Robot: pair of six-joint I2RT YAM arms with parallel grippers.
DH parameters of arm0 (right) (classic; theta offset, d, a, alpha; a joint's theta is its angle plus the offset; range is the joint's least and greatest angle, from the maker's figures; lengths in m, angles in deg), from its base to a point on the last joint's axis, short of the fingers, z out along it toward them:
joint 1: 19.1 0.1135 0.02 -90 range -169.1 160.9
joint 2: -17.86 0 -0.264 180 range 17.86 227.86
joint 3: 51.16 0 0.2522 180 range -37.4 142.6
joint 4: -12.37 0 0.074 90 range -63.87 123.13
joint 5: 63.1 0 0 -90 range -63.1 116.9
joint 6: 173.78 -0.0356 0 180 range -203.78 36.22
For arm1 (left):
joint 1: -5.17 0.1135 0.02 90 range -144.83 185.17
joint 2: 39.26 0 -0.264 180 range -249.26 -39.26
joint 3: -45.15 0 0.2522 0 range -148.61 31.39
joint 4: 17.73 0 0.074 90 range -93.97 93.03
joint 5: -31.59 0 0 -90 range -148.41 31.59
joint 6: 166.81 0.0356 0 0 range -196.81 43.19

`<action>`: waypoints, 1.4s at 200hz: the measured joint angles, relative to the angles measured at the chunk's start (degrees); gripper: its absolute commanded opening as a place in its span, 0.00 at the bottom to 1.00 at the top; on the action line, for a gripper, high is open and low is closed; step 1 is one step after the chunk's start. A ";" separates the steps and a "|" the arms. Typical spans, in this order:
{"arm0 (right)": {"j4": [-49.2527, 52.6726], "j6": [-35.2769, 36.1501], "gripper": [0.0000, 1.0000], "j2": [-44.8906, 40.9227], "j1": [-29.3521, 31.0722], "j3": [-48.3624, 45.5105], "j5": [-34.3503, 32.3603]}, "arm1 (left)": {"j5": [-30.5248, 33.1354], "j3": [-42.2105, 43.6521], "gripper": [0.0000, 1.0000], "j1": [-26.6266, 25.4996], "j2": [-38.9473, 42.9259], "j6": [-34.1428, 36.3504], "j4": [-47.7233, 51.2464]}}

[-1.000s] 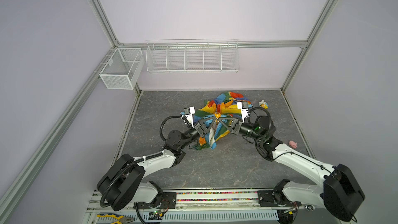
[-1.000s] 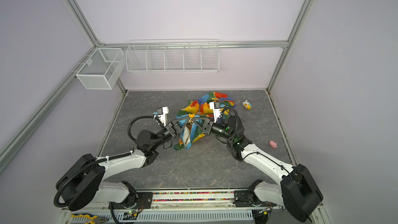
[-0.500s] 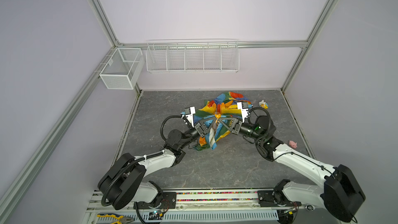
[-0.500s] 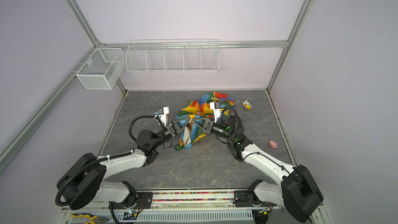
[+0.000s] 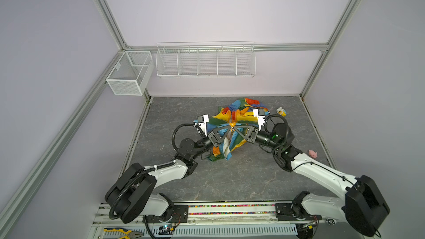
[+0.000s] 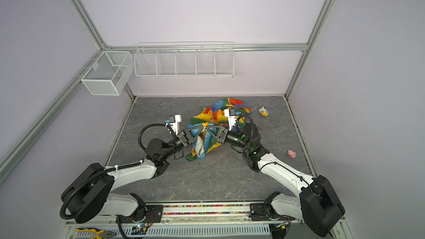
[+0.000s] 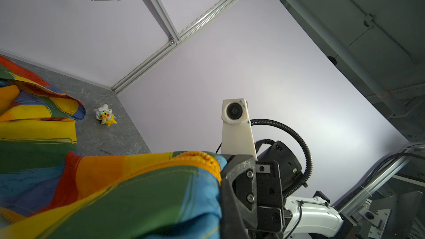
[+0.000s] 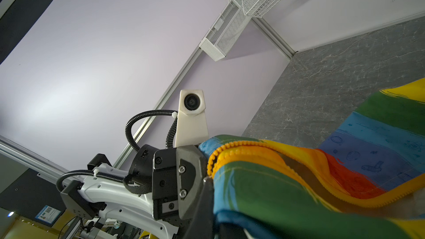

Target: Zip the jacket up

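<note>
- No change seen over the last second: both arms static, tips meeting.
- Jacket bunched centre-far on the table, zipper edge lifted.
- Judgement: zipping not begun.
- Left gripper and right gripper: jaws pressed together, each pinching the zipper edge.

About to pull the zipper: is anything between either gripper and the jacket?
Nothing visible. The left gripper and right gripper are both shut on the jacket at its orange zipper edge, facing each other. The yellow toy and pink toy lie apart from it, off to the right.
</note>
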 measured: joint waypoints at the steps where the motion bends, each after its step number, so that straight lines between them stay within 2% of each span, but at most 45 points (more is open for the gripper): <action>1: 0.02 0.00 0.06 -0.02 -0.02 0.00 0.00 | 0.02 0.00 0.00 0.00 -0.07 0.00 -0.04; 87: 1.70 0.00 0.06 1.05 -0.35 -0.04 -0.04 | 0.28 0.44 0.00 0.13 -0.76 -2.51 0.87; 115: 1.11 0.00 0.06 1.53 -0.28 -0.74 -0.76 | 0.70 0.79 0.16 0.15 0.42 -2.67 3.69; 172: -1.70 -0.02 0.06 1.90 -0.46 -0.92 -3.37 | 1.51 2.45 0.23 0.00 1.07 -3.04 8.59; 220: -1.79 0.02 0.06 1.90 -0.46 -0.96 -3.52 | 3.19 3.85 0.50 0.00 2.12 -4.39 7.82; 280: -1.79 0.07 0.06 1.90 -0.46 -1.11 -3.52 | 4.66 4.22 0.53 0.02 4.76 -5.14 7.13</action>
